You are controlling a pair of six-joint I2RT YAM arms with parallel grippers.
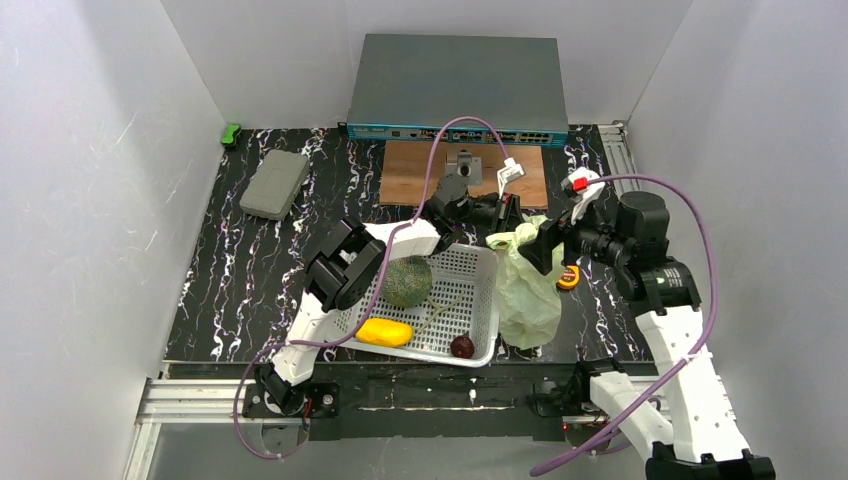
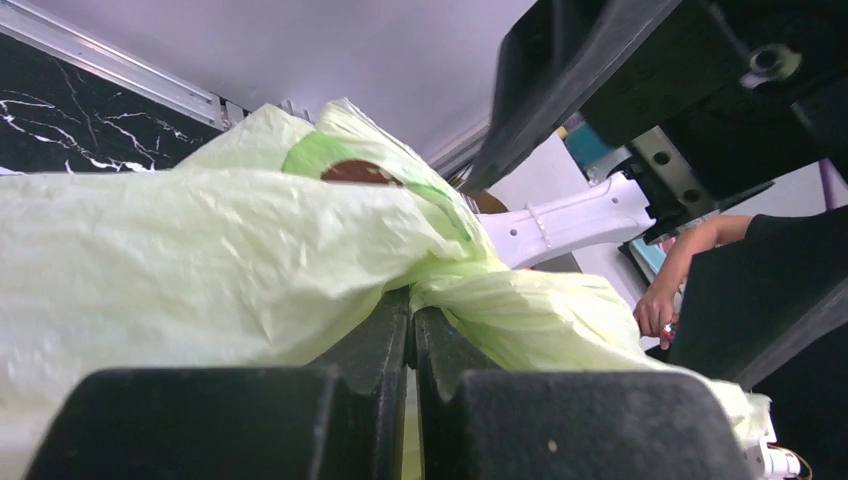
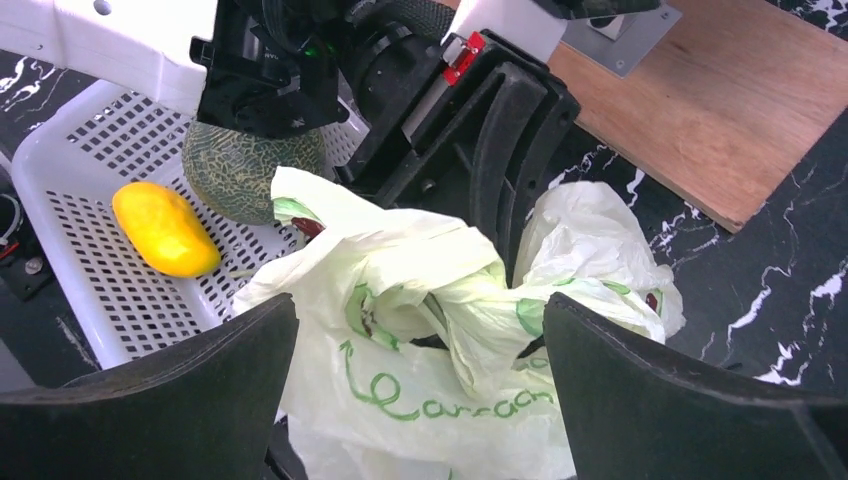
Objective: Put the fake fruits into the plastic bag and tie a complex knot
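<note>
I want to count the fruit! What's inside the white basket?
Three fruits show in the white basket: a green melon, a yellow mango and a dark red plum. The left arm covers its far left corner, so anything beneath is hidden.

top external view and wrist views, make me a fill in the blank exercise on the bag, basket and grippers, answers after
1. In the top view, the plastic bag lies on the ___ side of the white basket.
2. The left gripper is ___ on the plastic bag.
3. The right gripper hangs over the plastic bag with its jaws ___.
4. In the white basket, the yellow mango lies near the green ___.

Missing words: right; shut; open; melon
</note>
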